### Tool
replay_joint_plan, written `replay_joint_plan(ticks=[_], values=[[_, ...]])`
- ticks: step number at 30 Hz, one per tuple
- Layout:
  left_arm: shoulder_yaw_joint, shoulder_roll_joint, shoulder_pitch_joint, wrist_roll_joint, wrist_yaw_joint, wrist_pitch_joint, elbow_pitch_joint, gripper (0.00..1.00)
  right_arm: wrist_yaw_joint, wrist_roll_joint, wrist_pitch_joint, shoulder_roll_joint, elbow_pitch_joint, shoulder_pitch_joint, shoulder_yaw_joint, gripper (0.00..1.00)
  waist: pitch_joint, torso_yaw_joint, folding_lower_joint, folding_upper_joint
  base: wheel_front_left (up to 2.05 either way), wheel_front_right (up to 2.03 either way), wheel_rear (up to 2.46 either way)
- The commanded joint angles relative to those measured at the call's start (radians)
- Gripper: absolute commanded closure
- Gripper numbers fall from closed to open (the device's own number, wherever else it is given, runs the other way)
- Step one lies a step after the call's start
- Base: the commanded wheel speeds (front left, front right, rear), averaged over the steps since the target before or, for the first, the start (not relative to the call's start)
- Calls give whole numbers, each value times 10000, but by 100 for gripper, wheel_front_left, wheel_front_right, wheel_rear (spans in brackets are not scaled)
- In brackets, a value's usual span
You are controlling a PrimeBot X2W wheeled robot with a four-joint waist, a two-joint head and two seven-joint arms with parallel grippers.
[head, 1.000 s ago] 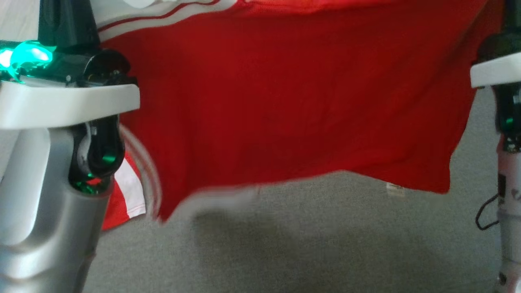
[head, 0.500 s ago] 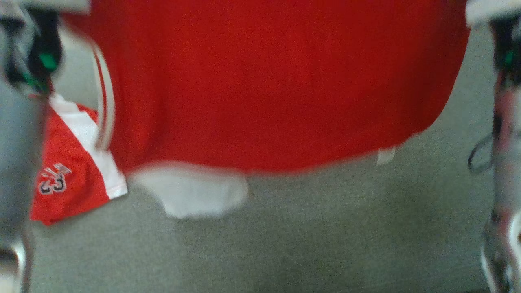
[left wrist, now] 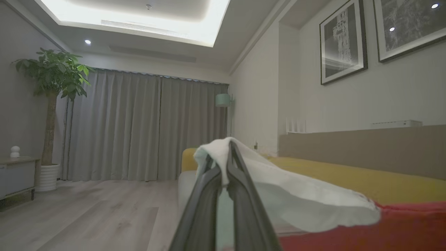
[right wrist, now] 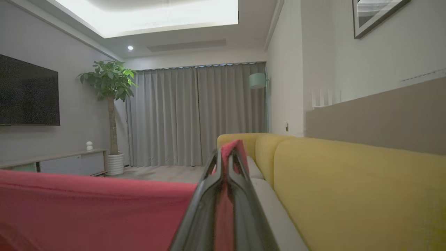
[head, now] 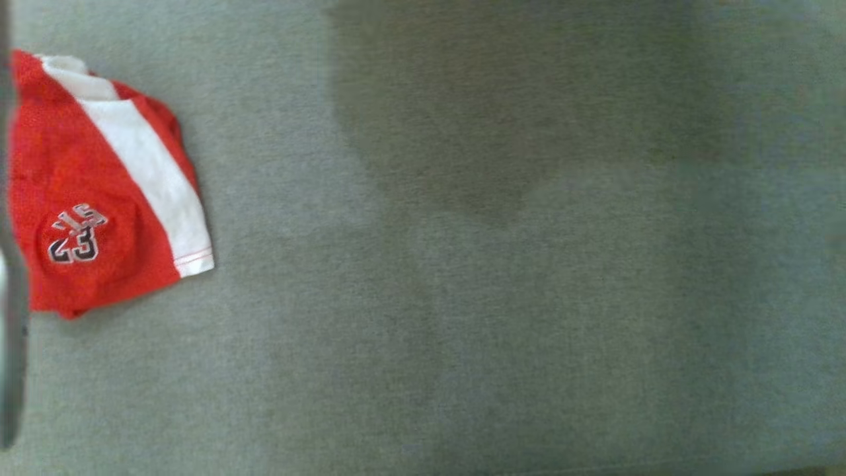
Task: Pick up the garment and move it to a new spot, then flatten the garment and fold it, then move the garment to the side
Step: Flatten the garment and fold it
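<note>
Left gripper (left wrist: 225, 157): fingers pressed together, clamped on the white edge of the garment (left wrist: 299, 205). From the pinch the cloth sags away toward the red body, low on that side.

Right gripper (right wrist: 226, 155): fingers together on a red fold of the same garment, which stretches off in a broad red sheet, held up off any surface.

Head view: grey fabric surface (head: 496, 297); a small red-and-white cloth (head: 99, 198) marked 23 lies flat at its left edge.

Beyond the right gripper: yellow sofa (right wrist: 348, 181), then grey curtains (right wrist: 195, 115) and a potted plant (right wrist: 108, 80).
</note>
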Motion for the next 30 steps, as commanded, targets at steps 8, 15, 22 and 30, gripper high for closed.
replay_joint_plan(ticks=[8,15,22,30], values=[[-1250,-19,2388,-154,-275,-401,191,100,-7,1214,-60,-253,505,2440,361,100,-284,372,-1,0,0,0,0],[-2716,680,5307,-631,-285,-460,-465,100,-7,2867,407,-707,1298,4330,1777,100,-1081,481,-1,0,0,0,0],[-3533,1782,7391,-1350,-286,-50,-1499,100,-7,3973,1578,-1627,933,5430,3344,100,-1866,517,-1,0,0,0,0],[-3843,2669,8772,-1774,-232,670,-3035,100,-7,4778,2600,-2840,-22,6526,4963,100,-2560,679,-1,0,0,0,0]])
